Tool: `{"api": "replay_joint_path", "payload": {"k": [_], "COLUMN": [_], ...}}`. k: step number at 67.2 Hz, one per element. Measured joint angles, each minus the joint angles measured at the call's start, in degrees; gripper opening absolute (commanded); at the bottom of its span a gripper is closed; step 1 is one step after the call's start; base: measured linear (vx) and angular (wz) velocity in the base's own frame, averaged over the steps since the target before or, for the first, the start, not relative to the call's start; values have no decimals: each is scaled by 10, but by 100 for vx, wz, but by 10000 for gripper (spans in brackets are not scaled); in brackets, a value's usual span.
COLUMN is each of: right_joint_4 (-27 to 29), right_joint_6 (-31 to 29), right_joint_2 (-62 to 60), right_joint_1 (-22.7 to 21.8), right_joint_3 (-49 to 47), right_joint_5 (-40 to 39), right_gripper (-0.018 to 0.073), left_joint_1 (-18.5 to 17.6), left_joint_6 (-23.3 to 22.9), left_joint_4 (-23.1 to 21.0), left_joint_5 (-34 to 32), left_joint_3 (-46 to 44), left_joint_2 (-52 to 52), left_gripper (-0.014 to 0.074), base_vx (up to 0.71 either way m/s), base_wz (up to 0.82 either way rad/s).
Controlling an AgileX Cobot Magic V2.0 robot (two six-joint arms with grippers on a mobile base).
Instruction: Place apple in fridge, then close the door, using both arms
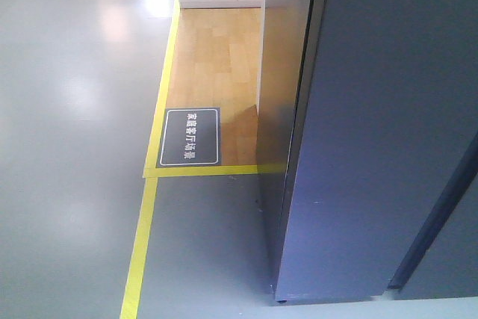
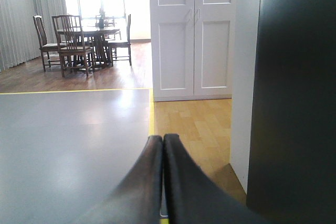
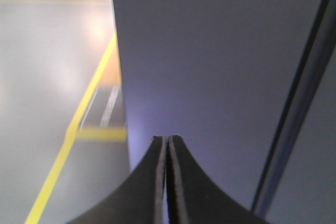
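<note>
The fridge point(image 1: 373, 147) stands at the right in the front view as a tall dark grey block, with only its outer faces showing. A dark seam point(image 1: 441, 214) runs slantwise across its front beside the flat grey door point(image 3: 210, 51); no white interior shows. The apple is out of view in every frame. My left gripper point(image 2: 163, 139) is shut with nothing between its fingers and points over the floor, with the fridge's dark side point(image 2: 299, 103) to its right. My right gripper point(image 3: 167, 140) is also shut and empty, close in front of the grey door face.
Yellow tape lines point(image 1: 142, 244) border a wood-floor patch point(image 1: 216, 57) with a dark floor sign point(image 1: 191, 137). A white cabinet point(image 2: 191, 35) stands behind the fridge. A dining table with chairs point(image 2: 84, 43) is far off at the left. Grey floor point(image 1: 67, 147) lies left of the fridge.
</note>
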Motion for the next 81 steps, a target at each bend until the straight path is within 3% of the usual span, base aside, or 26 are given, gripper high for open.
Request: {"api": "replay_joint_path", "payload": {"k": [12,25,41,63,81], "right_joint_4": [3,8,8,11,56], "right_joint_6": [0,0,0,0,0], "right_joint_2": [-48,-94,-122,-122,-122], "right_joint_1": [-30,-47,-56,-56,-56], "right_joint_3": [122,214,273,277,277], "right_joint_5": [-185,-287,-317,-360,-356], "right_gripper": [-3,-3,-3,-3,-3], "left_joint_1": [0,0,0,1,1], "left_joint_6": [0,0,0,0,0], "left_joint_4": [0,0,0,0,0], "left_joint_5": [0,0,0,0,0], "left_joint_3": [0,0,0,0,0], "left_joint_2": [0,0,0,0,0], "left_gripper": [-6,-6,-6,-6,-6], "base_vx": [0,0,0,0,0], "base_wz": [0,0,0,0,0]}}
